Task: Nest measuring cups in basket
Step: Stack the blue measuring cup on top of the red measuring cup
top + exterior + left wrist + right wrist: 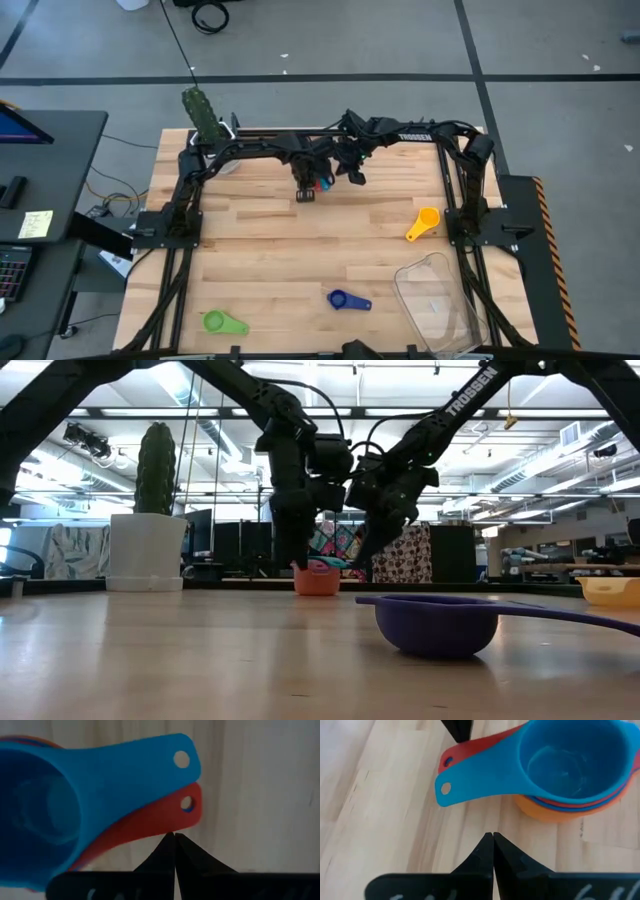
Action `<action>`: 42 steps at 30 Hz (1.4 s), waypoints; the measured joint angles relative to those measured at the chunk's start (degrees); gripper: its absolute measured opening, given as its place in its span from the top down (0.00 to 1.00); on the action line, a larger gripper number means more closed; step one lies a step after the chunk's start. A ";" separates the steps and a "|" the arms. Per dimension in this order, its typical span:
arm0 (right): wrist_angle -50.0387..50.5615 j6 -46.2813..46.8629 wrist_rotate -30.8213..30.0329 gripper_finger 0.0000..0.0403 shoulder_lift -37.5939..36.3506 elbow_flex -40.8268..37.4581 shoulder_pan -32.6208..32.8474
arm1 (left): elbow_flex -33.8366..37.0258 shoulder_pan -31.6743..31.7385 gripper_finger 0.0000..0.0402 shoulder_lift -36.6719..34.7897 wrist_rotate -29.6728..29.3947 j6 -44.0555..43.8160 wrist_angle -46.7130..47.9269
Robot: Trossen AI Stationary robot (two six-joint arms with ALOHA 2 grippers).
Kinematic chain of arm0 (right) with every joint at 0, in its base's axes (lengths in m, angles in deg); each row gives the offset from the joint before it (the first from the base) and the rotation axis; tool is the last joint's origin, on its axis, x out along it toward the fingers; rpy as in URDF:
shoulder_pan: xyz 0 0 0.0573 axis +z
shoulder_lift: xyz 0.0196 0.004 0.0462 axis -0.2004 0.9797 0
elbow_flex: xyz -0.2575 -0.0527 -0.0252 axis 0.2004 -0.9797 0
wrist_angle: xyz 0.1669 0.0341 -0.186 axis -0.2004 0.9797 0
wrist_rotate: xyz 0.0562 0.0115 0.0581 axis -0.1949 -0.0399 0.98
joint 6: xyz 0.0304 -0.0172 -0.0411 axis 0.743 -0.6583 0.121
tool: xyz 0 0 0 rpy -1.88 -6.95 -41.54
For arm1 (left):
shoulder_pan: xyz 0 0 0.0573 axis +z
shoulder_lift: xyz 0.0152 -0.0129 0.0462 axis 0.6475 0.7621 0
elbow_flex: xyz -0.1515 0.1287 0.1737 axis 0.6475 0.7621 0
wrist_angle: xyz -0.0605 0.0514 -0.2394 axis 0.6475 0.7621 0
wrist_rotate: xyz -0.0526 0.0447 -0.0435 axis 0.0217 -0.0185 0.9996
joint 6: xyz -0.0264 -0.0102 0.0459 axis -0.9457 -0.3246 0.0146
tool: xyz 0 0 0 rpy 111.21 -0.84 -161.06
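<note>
High view, looking straight down: the pale wooden worktop [280,240] carries both dark arms folded toward its far middle, where the left end effector [306,192] and the right end effector [352,177] hang close over a small nested stack of plastic measuring cups [322,183]. A yellow plastic measuring cup [423,223] lies toward the right side, its handle slanting to the near left. A dark blue plastic measuring cup [347,299] sits near the front edge with its long axis running left to right, handle to the right. A green plastic measuring cup [224,322] lies at the front left, handle also to the right. The clear rectangular plastic basket [440,300] stands at the front right corner, apart from all the cups. A cactus in a white pot [203,116] stands at the far left corner.

Low view: the dark blue cup [440,622] is nearest, its handle reaching right. Farther back the stack [317,577] rests on the worktop between the two end effectors.

Left wrist view: the left fingers [172,851] are pressed together, holding nothing, just beside the red handle [170,815] under the light blue one [145,762].

Right wrist view: the right fingers [492,851] are likewise closed and empty; the light blue cup [570,757] tops red, blue and orange cups, the handles side by side.
</note>
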 joint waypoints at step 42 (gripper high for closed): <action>-3.63 3.52 5.57 0.99 3.39 0.02 1.47 | 0.33 1.21 0.99 2.37 5.87 -0.23 -6.51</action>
